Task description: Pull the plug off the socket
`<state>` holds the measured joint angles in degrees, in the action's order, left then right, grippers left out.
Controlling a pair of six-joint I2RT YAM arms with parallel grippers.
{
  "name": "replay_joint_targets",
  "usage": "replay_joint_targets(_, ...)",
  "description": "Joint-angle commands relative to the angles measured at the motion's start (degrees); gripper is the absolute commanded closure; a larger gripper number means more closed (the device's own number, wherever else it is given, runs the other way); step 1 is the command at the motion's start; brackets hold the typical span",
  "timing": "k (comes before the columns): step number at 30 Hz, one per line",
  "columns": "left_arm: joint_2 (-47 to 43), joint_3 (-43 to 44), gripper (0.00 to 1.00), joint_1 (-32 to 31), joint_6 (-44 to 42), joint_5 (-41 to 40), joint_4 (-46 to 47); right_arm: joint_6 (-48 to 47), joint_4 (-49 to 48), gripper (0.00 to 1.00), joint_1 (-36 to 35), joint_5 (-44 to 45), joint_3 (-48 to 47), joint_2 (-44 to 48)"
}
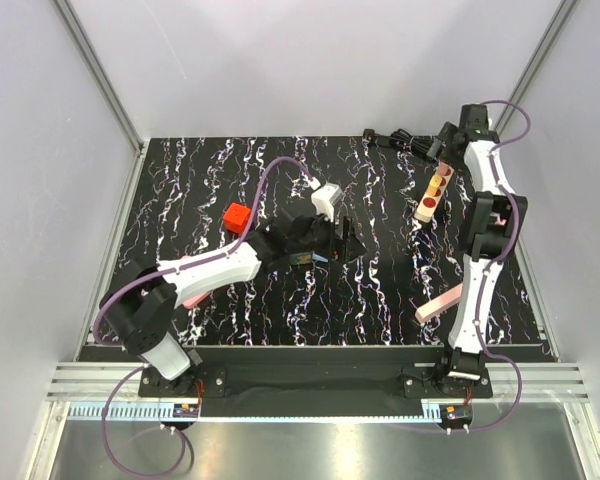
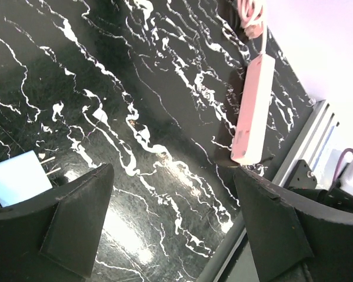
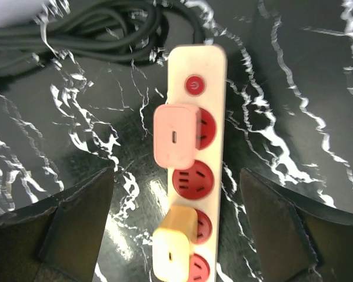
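Observation:
The socket (image 3: 182,61) is a beige strip with a red switch and a row of red round outlets; it lies at the far right of the table (image 1: 426,207). A pink plug (image 3: 175,138) sits in the outlet nearest the switch. A cream-yellow plug (image 3: 175,249) sits in the third outlet. My right gripper (image 3: 176,229) hovers above the strip, open, its fingers (image 3: 76,223) wide on either side of the cream-yellow plug and touching nothing. My left gripper (image 1: 345,238) is open and empty over the table's middle, also seen in its wrist view (image 2: 173,223).
A coiled black cable (image 3: 82,32) lies beyond the strip's switch end. A flat pink bar (image 1: 442,303) lies near the right arm's base and shows in the left wrist view (image 2: 253,111). A red cube (image 1: 237,217) and a white charger (image 1: 327,198) sit by the left arm.

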<state>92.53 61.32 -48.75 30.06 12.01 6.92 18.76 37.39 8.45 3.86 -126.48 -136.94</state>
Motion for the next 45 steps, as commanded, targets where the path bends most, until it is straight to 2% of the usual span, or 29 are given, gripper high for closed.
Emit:
replay_joint_targets(1,-3.9,0.5,0.13,-0.3,-0.5,1.6,2.4,-2.3,6.3,0.06,-1.9,3.7,-7.5,-5.3)
replay_joint_targets(6,-3.9,0.6,0.14,-0.3,-1.0,2.4,1.9,-2.0,12.4,0.08,-2.7,9.4,-15.8,-10.2)
replay_joint_targets(15,-1.7,0.9,0.18,-0.6,-0.6,3.2,1.8,-1.6,12.4,0.21,-2.7,8.6,-15.4,-12.1)
replay_joint_targets(17,-1.7,0.9,0.2,-0.7,-1.0,3.0,1.7,-1.5,12.4,0.27,-2.6,7.0,-15.3,-12.5)
replay_joint_targets(19,-1.7,1.0,0.21,-0.9,-1.2,2.8,1.3,-1.1,12.4,0.38,-2.7,6.3,-14.8,-12.6)
replay_joint_targets(23,-1.2,1.5,0.23,-1.2,-1.3,2.8,0.6,-0.7,12.1,0.41,-2.7,5.4,-13.0,-12.1)
replay_joint_targets(25,-1.2,1.8,0.23,-1.3,-1.4,2.9,0.5,-0.7,12.1,0.55,-2.7,4.7,-12.4,-11.9)
replay_joint_targets(26,-1.1,1.9,0.24,-1.5,-1.3,2.8,0.5,-0.1,12.1,0.62,-2.7,4.2,-10.9,-11.0)
replay_joint_targets(29,-0.5,2.1,0.24,-1.8,-1.0,2.6,0.6,1.4,11.7,0.76,-2.8,2.2,-6.4,-8.2)
replay_joint_targets(30,-0.4,2.5,0.25,-1.9,-1.1,2.6,0.6,1.8,11.0,0.85,-2.9,1.5,-4.6,-7.0)
replay_joint_targets(31,0.0,2.6,0.25,-2.0,-1.1,2.5,0.6,2.3,10.1,0.87,-3.1,1.0,-2.5,-5.7)
replay_joint_targets(34,1.1,3.4,0.25,-2.3,-2.5,1.6,0.1,4.7,3.9,0.89,-4.1,-0.8,9.0,1.4)
replay_joint_targets(35,1.3,3.6,0.25,-2.3,-3.0,1.0,-0.2,6.4,2.1,0.89,-4.3,-1.2,15.4,5.2)
replay_joint_targets(38,2.7,5.5,0.24,-2.3,-5.2,-1.0,-2.3,8.4,-3.8,0.89,-5.7,-2.7,25.1,11.0)
replay_joint_targets(43,6.7,8.7,0.21,-2.6,-9.0,-3.7,-3.6,8.6,-5.9,0.87,-6.8,-2.7,31.7,14.5)
replay_joint_targets(45,8.4,10.6,0.18,-3.1,-10.3,-4.4,-3.6,8.0,-6.4,0.84,-7.0,-3.3,33.0,16.2)
